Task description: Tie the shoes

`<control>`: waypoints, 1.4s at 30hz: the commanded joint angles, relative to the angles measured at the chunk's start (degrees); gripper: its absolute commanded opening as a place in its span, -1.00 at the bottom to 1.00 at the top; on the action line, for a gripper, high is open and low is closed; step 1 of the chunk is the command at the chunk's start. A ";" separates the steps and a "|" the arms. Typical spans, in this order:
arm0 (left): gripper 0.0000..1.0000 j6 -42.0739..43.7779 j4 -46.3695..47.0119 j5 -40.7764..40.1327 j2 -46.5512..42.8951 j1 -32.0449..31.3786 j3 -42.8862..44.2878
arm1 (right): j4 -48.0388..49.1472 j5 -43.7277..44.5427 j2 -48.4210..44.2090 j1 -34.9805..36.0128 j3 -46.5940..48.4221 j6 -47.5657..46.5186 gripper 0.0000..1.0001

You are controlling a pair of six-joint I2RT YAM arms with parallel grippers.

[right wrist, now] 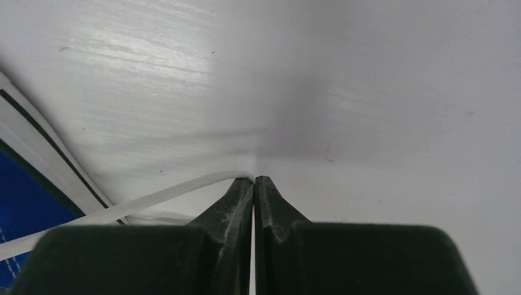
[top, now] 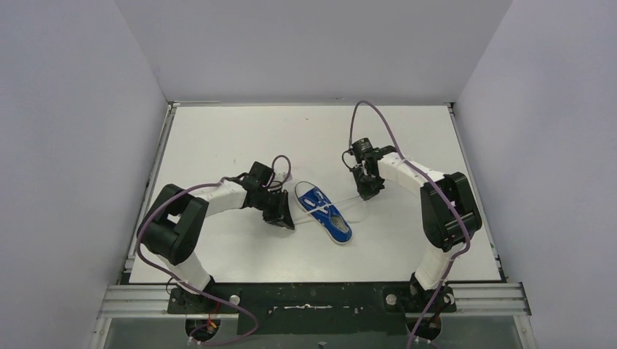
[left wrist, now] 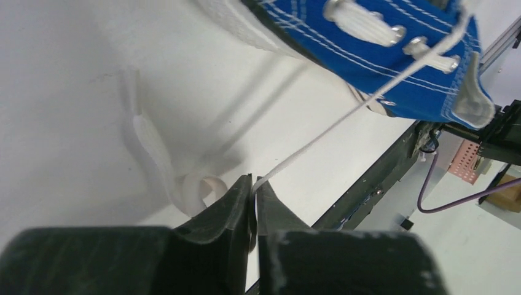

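The small blue shoe (top: pixel 324 213) with white laces lies on the white table between the two arms, toe toward the back left. My left gripper (top: pixel 286 218) sits just left of it, shut on a white lace (left wrist: pixel 332 129) that runs taut up to the eyelets of the shoe (left wrist: pixel 368 55). A loose flat stretch of lace (left wrist: pixel 153 147) curls on the table beside the left fingertips (left wrist: pixel 242 196). My right gripper (top: pixel 367 190) is to the shoe's right, shut on the end of the other lace (right wrist: pixel 153 200); that lace leads back toward the shoe (right wrist: pixel 18 215).
The white table (top: pixel 240 138) is enclosed by pale walls on three sides. A black rail (top: pixel 313 298) with both arm bases runs along the near edge. Purple cables (top: pixel 378 116) loop over each arm.
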 commanded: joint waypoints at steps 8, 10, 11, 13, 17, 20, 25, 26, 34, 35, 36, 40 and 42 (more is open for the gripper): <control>-0.03 8.68 -2.60 -2.04 -2.85 -6.19 9.62 | -7.41 -3.67 -2.59 -2.39 4.28 2.13 0.17; -0.03 9.00 -2.62 -2.68 -1.35 -6.63 10.79 | -9.20 -2.79 -3.52 -3.00 3.90 3.87 0.28; -0.04 9.11 -2.09 -2.79 -0.77 -6.75 11.14 | -9.16 -3.39 -4.06 -3.09 3.18 4.43 0.29; -0.11 9.32 -2.13 -3.56 0.36 -6.86 11.76 | -6.59 -6.34 -5.05 -3.09 0.82 5.68 0.30; -0.32 9.81 -4.17 -4.07 2.16 -6.92 12.78 | -1.92 -7.95 -4.06 -2.81 -2.84 10.42 0.27; -0.48 9.47 -4.15 -4.83 2.40 -7.04 12.72 | 1.95 -7.22 -2.31 -2.30 -4.88 13.16 0.13; -0.71 8.90 -4.38 -5.37 2.90 -7.08 13.42 | 4.20 -1.25 -1.80 0.62 -7.30 14.29 -0.31; -0.79 8.71 -4.19 -6.05 2.80 -7.05 13.47 | 4.38 0.55 -2.44 1.17 -7.98 14.74 -0.53; -1.00 9.17 -2.57 -10.83 -0.79 -6.72 12.35 | 6.86 -7.64 -16.31 5.29 -16.49 15.20 -1.00; -1.00 9.29 -2.04 -11.33 -1.51 -6.51 11.89 | 7.81 -11.59 -17.46 6.62 -17.41 15.19 -1.00; -1.00 9.33 -1.87 -11.54 -1.96 -6.18 11.46 | 9.17 -15.29 -18.38 8.19 -18.25 15.58 -1.00; -1.00 9.54 0.36 -10.94 -4.62 -5.29 9.50 | 15.04 -20.08 -21.66 16.42 -20.96 19.41 -1.00; -1.00 9.65 3.79 -10.24 -6.47 -5.36 7.30 | 18.41 -22.13 -22.21 17.74 -22.40 22.54 -1.00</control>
